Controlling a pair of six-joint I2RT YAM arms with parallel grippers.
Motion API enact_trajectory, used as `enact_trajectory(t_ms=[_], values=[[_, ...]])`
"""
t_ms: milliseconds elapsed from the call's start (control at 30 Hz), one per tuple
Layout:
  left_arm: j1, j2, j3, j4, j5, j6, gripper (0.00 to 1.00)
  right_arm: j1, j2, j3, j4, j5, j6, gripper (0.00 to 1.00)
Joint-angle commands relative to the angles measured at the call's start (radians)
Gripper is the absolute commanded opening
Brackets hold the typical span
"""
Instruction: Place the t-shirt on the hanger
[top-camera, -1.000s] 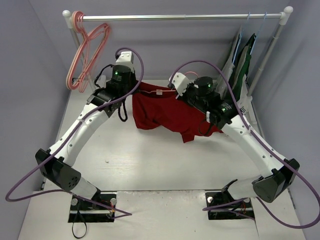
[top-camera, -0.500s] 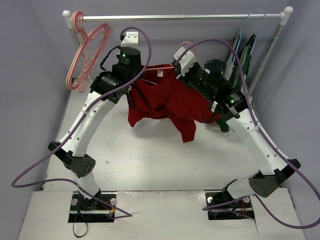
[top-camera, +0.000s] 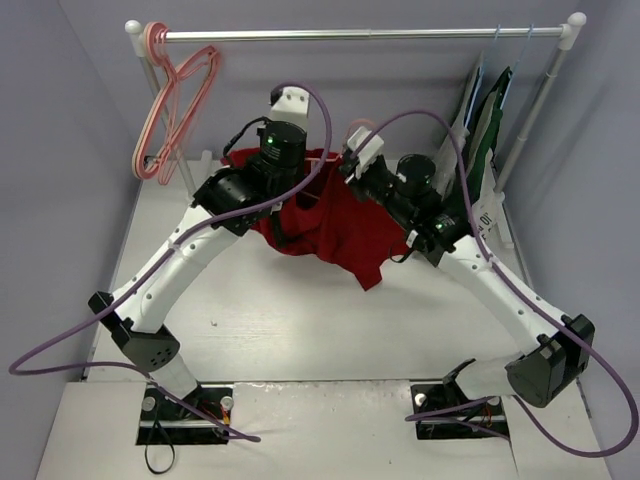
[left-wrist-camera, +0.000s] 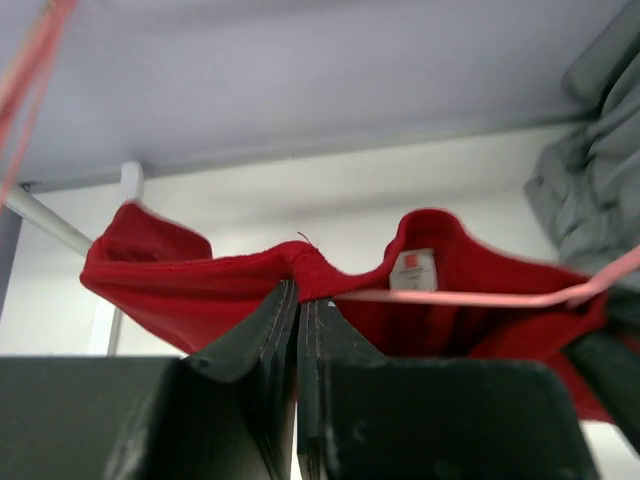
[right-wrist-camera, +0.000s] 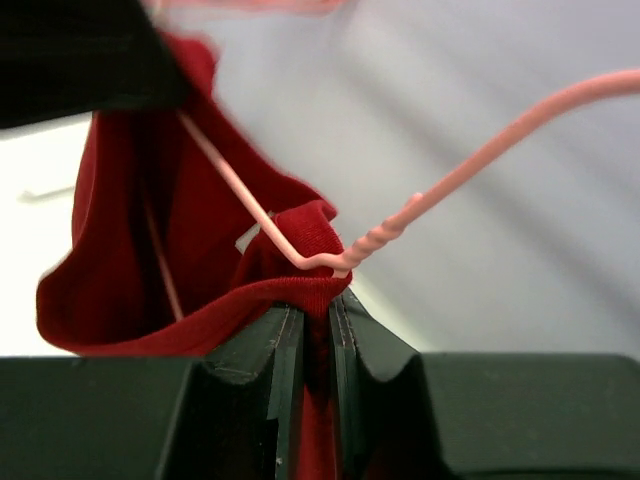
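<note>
Over the white table (top-camera: 300, 320), the bright red short-sleeved t-shirt (top-camera: 345, 225) hangs bunched in mid-air between the two wrists, its lower folds drooping toward the tabletop. Both white arms are raised with elbows bent, leaning inward under the silver metal rail (top-camera: 370, 34). In the overhead view they cover the garment's upper edge. The thin salmon-pink wire hanger (left-wrist-camera: 470, 298) runs through the neck opening, its hook cut off in the right wrist view. The left gripper (left-wrist-camera: 298, 295) is pinched tight on the ribbed red edge. The right gripper (right-wrist-camera: 315, 305) is clamped on red fabric just below the hanger's twisted neck. A small white label (left-wrist-camera: 413, 268) shows inside the collar.
</note>
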Motion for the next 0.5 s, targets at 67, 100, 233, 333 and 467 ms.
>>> enact_trajectory(t_ms=[67,100,233,333,467], values=[[-0.021,-0.067,-0.153,0.087,0.04,-0.054,0.0,0.001,-0.104,-0.199,0.347,-0.033,0.093,0.0],[-0.021,-0.078,-0.174,0.105,0.045,-0.055,0.0,-0.001,-0.111,-0.219,0.359,-0.031,0.093,0.0],[-0.021,-0.09,-0.237,0.122,0.076,-0.032,0.0,-0.007,-0.152,-0.298,0.407,-0.037,0.1,0.0],[-0.021,-0.115,-0.309,0.158,0.106,-0.009,0.0,-0.012,-0.183,-0.334,0.407,-0.056,0.1,0.0],[-0.018,-0.156,-0.363,0.194,0.169,0.047,0.03,-0.033,-0.22,-0.354,0.386,-0.074,0.097,0.0]])
